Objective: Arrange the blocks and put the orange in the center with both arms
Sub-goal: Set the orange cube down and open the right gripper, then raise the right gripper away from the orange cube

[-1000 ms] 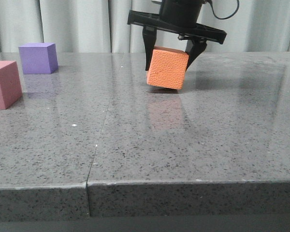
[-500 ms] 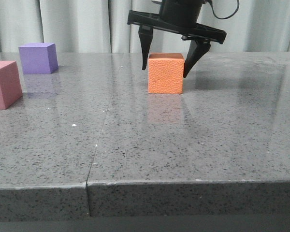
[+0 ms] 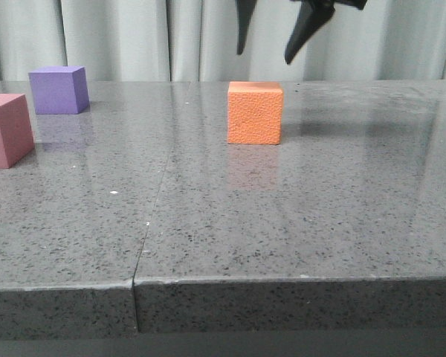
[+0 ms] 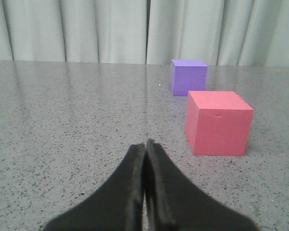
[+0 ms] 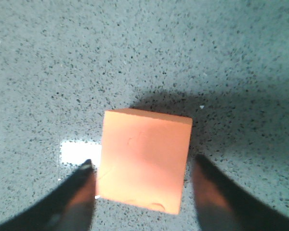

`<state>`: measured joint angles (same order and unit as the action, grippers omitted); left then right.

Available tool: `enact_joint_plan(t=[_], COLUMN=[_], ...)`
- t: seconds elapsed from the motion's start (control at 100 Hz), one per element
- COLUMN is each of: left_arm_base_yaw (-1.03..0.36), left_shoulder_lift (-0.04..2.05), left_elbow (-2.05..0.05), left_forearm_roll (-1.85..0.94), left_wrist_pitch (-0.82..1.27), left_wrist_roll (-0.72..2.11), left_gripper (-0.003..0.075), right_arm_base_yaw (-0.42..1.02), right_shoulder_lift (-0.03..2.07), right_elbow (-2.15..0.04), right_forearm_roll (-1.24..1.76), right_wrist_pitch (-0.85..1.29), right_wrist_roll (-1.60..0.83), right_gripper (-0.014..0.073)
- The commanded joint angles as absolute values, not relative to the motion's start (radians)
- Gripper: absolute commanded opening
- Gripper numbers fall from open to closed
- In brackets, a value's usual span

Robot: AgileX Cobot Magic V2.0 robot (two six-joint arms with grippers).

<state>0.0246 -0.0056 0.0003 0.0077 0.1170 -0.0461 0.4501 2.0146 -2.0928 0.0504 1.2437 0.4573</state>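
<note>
The orange cube (image 3: 255, 112) stands flat on the grey stone table, near the middle. My right gripper (image 3: 267, 53) is open and hangs above it, clear of it; only its finger ends show at the top of the front view. In the right wrist view the orange cube (image 5: 143, 158) lies below, between the spread fingers (image 5: 143, 166). The purple cube (image 3: 57, 89) stands at the far left, the pink cube (image 3: 6, 129) nearer, at the left edge. My left gripper (image 4: 145, 143) is shut and empty, low over the table, with the pink cube (image 4: 216, 122) and purple cube (image 4: 188, 77) ahead of it.
A seam (image 3: 154, 216) runs through the table top, left of the orange cube. The table's front edge (image 3: 282, 282) is close to the camera. Grey curtains (image 3: 134, 37) hang behind the table.
My right gripper set the tilted orange cube down flat, opened, and rose straight up off it. The pink and purple cubes have not moved.
</note>
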Motion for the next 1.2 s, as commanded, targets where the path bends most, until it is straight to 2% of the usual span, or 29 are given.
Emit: enact_joint_plan(t=[0.0, 0.1, 0.18, 0.56, 1.19], left_arm_base_yaw=[0.025, 0.025, 0.025, 0.025, 0.025], left_shoulder_lift=[-0.034, -0.034, -0.034, -0.034, -0.034], left_elbow=[0.041, 0.041, 0.041, 0.041, 0.041], left_forearm_roll=[0.0, 0.0, 0.0, 0.0, 0.0], left_wrist_pitch=[0.042, 0.042, 0.042, 0.042, 0.04], left_wrist_roll=[-0.05, -0.05, -0.05, -0.05, -0.05], left_gripper=[-0.002, -0.002, -0.002, -0.002, -0.002], right_arm_base_yaw=[0.448, 0.449, 0.449, 0.482, 0.508], right_shoulder_lift=[1.92, 1.888, 1.86, 1.63, 1.055], right_elbow=[-2.125, -2.118, -2.09, -1.761, -1.01], right_forearm_roll=[0.037, 0.034, 0.027, -0.034, -0.076], right_wrist_pitch=[1.333, 1.333, 1.333, 1.216, 0.687], right_wrist_roll=[0.428, 0.423, 0.423, 0.416, 0.416], right_gripper=[0.0198, 0.0018, -0.0076, -0.0069, -0.0069])
